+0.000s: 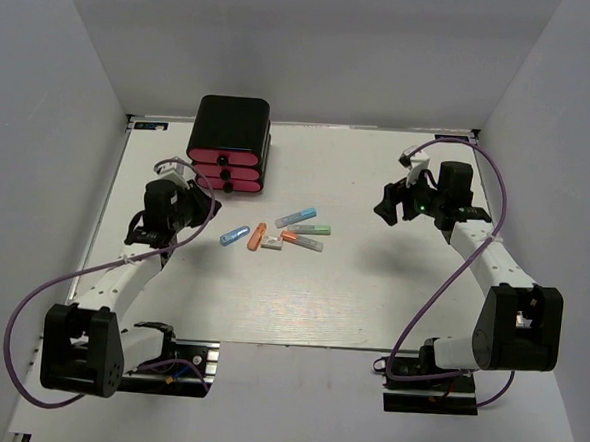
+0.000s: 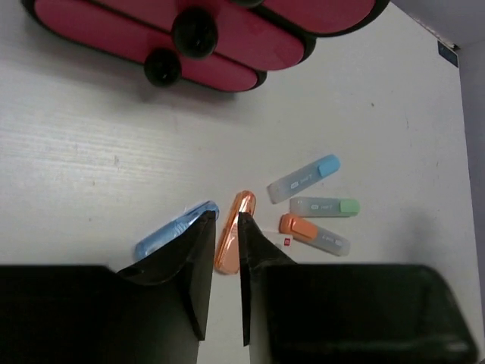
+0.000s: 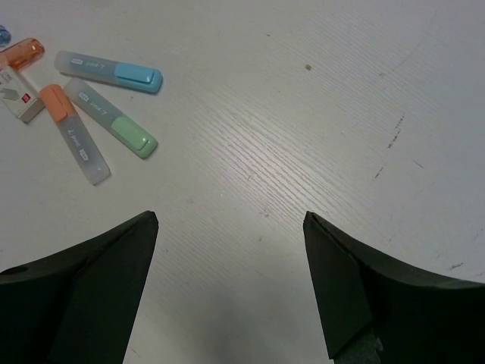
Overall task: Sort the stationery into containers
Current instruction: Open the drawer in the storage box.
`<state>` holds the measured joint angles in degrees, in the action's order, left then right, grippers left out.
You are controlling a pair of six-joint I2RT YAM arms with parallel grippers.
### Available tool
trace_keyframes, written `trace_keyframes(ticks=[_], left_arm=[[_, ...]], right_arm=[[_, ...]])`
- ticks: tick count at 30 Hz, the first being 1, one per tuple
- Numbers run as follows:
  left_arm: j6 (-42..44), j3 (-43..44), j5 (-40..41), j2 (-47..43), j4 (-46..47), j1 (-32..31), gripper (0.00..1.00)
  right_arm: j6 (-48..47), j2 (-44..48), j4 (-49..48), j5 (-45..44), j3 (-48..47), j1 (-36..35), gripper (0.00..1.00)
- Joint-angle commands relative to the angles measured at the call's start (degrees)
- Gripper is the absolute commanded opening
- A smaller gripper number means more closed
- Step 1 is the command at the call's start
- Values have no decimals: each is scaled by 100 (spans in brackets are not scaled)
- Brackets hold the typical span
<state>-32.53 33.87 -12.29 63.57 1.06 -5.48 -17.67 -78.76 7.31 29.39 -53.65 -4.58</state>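
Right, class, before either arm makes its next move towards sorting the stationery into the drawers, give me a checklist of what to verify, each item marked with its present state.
1. A drawer open to receive pieces: not ok. All three pink drawers look shut in the black cabinet.
2. Left gripper free: ok. Its jaws are nearly closed and hold nothing.
3. Right gripper ready to grasp: ok. Its jaws are wide apart and empty, above the table.
4. Pieces in the open: ok. The stationery lies loose on the table between the arms.
5. Finger room around a piece: cannot tell. The orange-capped piece and green-capped piece lie close together.
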Motion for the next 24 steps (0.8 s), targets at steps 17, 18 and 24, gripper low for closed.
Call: trace_keyframes(ticks=[17, 18, 24], left_arm=[[774, 2879, 34, 2704, 211, -24, 68], [775, 2984, 121, 2704, 210, -76, 68], [951, 3152, 254, 2915, -53, -77, 62]], right_arm=[[62, 238, -538, 436, 250, 10, 80], [62, 230, -538, 436, 241, 1, 80], [80, 177, -538, 480, 223, -8, 80]])
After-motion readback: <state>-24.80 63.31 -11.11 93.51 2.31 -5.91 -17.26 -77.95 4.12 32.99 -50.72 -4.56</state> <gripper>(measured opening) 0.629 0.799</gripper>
